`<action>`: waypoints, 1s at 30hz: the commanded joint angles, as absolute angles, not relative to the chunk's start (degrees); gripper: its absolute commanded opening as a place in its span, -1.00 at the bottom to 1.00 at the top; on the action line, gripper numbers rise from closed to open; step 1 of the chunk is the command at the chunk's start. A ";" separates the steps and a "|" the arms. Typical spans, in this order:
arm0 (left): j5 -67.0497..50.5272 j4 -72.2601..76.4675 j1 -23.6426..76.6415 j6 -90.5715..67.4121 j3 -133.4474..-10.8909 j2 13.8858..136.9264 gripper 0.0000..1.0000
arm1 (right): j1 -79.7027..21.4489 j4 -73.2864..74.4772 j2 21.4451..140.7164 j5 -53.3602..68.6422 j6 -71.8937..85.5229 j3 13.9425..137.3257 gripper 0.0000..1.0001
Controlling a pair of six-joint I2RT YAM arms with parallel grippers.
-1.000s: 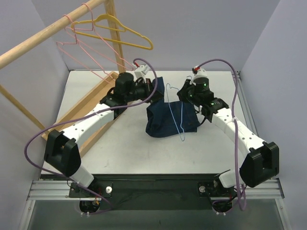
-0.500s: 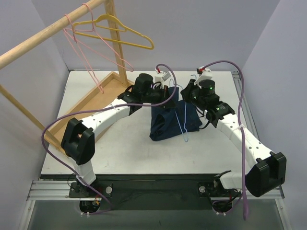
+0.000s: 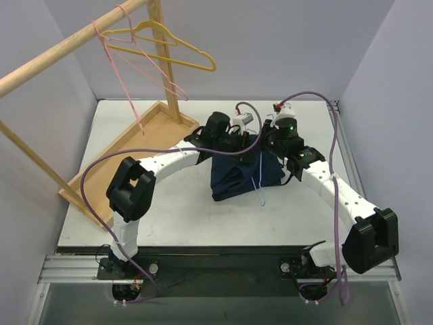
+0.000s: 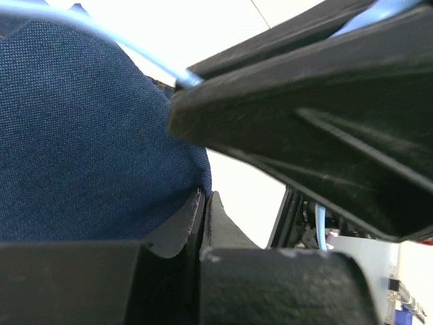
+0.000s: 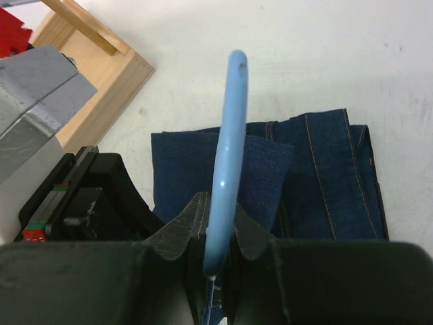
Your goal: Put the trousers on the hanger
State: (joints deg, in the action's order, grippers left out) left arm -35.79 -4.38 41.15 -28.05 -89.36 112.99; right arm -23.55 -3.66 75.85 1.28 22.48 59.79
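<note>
The dark navy trousers (image 3: 233, 179) lie folded on the white table, partly lifted at their top edge. My left gripper (image 3: 250, 140) is shut with denim pinched at its fingertips; the cloth (image 4: 81, 135) fills the left wrist view beside the jaws (image 4: 205, 196). My right gripper (image 3: 266, 144) is shut on the light-blue wire hanger (image 3: 260, 183), which hangs down over the trousers. In the right wrist view the hanger's wire (image 5: 230, 135) rises from between the fingers (image 5: 216, 203), above the trousers (image 5: 325, 183). The hanger's wire (image 4: 135, 53) also crosses the left wrist view. The two grippers are almost touching.
A wooden rail (image 3: 67, 54) at the back left carries a yellow hanger (image 3: 176, 51) and pink hangers (image 3: 132, 81). Its wooden base frame (image 3: 115, 159) lies on the table's left side. Grey walls close in the back and sides.
My left gripper has swung right with the trousers' edge, up against the right gripper. The trousers bunched and shifted right under the hanger. The pink hangers swung.
</note>
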 commanded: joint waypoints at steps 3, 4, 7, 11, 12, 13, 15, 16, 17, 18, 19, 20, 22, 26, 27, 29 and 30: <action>-35.95 3.60 40.96 -28.92 -86.40 112.06 -0.14 | -23.12 -5.01 79.19 0.18 25.13 58.19 -1.00; -35.51 3.78 40.87 -29.18 -85.61 111.54 -0.06 | -23.20 -4.92 79.80 0.18 25.57 58.10 -1.00; -34.46 4.74 39.99 -29.97 -82.45 109.17 0.17 | -23.29 -4.48 81.03 0.18 25.84 58.53 -1.00; -34.28 5.36 39.29 -30.06 -79.63 105.13 0.30 | -23.64 -2.99 82.35 -2.28 25.84 59.85 -1.00; -34.19 5.27 39.11 -30.06 -79.28 104.68 0.30 | -23.73 -2.73 82.44 -2.81 25.93 59.94 -1.00; -34.28 5.19 39.02 -30.32 -78.93 104.07 0.30 | -23.82 -2.64 82.53 -3.33 25.93 60.03 -1.00; -34.63 5.45 39.11 -30.76 -78.58 103.54 0.29 | -24.60 -1.59 82.70 -4.65 26.28 60.38 -1.00; -34.63 6.23 39.20 -31.28 -77.79 102.75 0.29 | -24.96 -1.23 82.79 -5.88 26.19 60.73 -1.00; -34.45 7.11 39.20 -31.64 -77.09 102.22 0.30 | -25.05 -0.62 82.88 -6.32 26.28 60.91 -1.00; -34.54 8.08 39.20 -32.08 -76.21 101.69 0.30 | -25.66 -0.35 82.97 -7.02 26.28 61.00 -1.00; -34.63 9.74 39.20 -32.95 -75.07 101.25 0.32 | -25.93 -0.26 83.06 -7.73 26.28 61.08 -1.00; -34.89 10.28 39.11 -33.39 -74.80 101.34 0.36 | -26.19 -0.26 83.06 -8.17 26.45 61.00 -1.00; -35.76 11.07 39.20 -34.45 -74.71 102.21 0.38 | -26.89 -0.26 83.49 -8.87 26.98 61.43 -1.00; -36.83 11.87 39.72 -35.16 -75.58 103.88 0.41 | -27.86 2.54 84.90 -9.67 28.04 63.28 -1.00; -36.91 11.69 39.81 -34.98 -75.76 104.15 0.41 | -28.04 2.81 85.42 -9.67 28.39 63.63 -1.00; -36.56 10.47 39.90 -34.63 -76.63 104.94 0.41 | -28.12 3.07 85.78 -9.75 29.18 64.42 -1.00; -36.39 9.68 40.08 -33.85 -77.16 105.38 0.40 | -28.13 3.25 85.96 -9.67 29.44 64.68 -1.00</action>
State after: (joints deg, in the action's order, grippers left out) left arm -35.27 8.03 39.46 -34.33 -74.91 103.88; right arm -27.70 0.80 85.06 -7.33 27.24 61.63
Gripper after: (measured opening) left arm 0.703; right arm 0.084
